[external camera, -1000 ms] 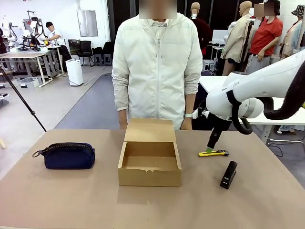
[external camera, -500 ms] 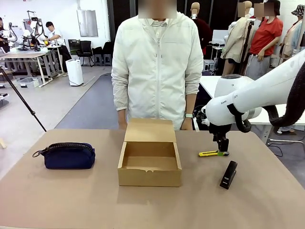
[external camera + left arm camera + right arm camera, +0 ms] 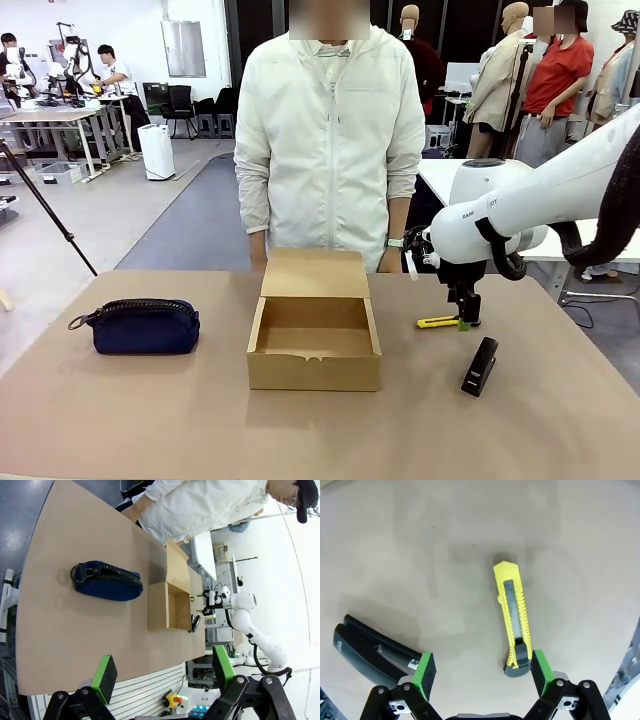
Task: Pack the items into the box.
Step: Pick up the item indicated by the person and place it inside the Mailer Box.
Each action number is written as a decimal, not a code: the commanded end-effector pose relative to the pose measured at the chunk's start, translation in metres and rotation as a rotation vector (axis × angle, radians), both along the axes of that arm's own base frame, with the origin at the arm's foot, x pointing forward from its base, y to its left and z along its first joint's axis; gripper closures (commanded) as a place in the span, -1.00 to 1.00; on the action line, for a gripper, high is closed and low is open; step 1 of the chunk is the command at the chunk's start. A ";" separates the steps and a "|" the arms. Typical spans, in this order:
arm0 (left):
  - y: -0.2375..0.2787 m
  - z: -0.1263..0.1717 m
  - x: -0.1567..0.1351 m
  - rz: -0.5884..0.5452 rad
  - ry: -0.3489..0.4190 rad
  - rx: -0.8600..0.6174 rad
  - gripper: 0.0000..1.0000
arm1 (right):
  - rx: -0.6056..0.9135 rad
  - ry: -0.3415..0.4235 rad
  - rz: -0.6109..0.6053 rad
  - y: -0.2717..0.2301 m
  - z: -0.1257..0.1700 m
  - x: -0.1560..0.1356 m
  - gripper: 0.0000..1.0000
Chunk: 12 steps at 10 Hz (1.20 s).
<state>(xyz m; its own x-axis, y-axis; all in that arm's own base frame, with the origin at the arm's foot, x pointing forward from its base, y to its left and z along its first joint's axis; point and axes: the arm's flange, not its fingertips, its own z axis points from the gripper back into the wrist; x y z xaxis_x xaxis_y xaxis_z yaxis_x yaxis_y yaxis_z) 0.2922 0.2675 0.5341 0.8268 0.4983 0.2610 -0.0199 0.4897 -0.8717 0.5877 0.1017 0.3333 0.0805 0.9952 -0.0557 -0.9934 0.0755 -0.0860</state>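
Observation:
The navy-blue pouch [image 3: 140, 327] lies on the left of the table [image 3: 150, 420], zip side up, and also shows as the pouch [image 3: 107, 581]. An open brown box [image 3: 314, 335] stands in the middle with its lid flap folded back; the box [image 3: 170, 605] looks empty. A black stapler [image 3: 480, 366] lies at the right. My right gripper [image 3: 465, 318] hangs open and points down, just above the table behind the stapler. From the wrist, the right gripper [image 3: 482, 667] has the stapler [image 3: 372, 650] left of its left pad. My left gripper [image 3: 164, 672] is open, high above the near edge.
A yellow utility knife [image 3: 438, 322] lies behind the stapler; the knife's [image 3: 514, 615] black end sits just inside my right pad. A person in a white jacket [image 3: 330, 140] stands at the far side behind the box, hands low at the table edge.
My right arm has swung from a tilted pose to pointing straight down, and its gripper has shifted right along the yellow knife and dropped slightly. Pouch, box and stapler have not moved.

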 end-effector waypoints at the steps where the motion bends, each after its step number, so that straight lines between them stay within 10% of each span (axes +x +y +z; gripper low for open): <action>1: 0.001 0.001 0.000 -0.008 -0.019 -0.012 -1.00 | 0.005 -0.045 0.101 0.002 -0.009 0.016 -1.00; 11: 0.001 0.001 0.000 -0.008 -0.019 -0.012 -1.00 | 0.049 0.057 0.165 -0.001 -0.037 0.049 -1.00; 12: 0.001 0.001 0.000 -0.008 -0.019 -0.012 -1.00 | 0.061 0.074 0.163 0.000 -0.037 0.050 0.05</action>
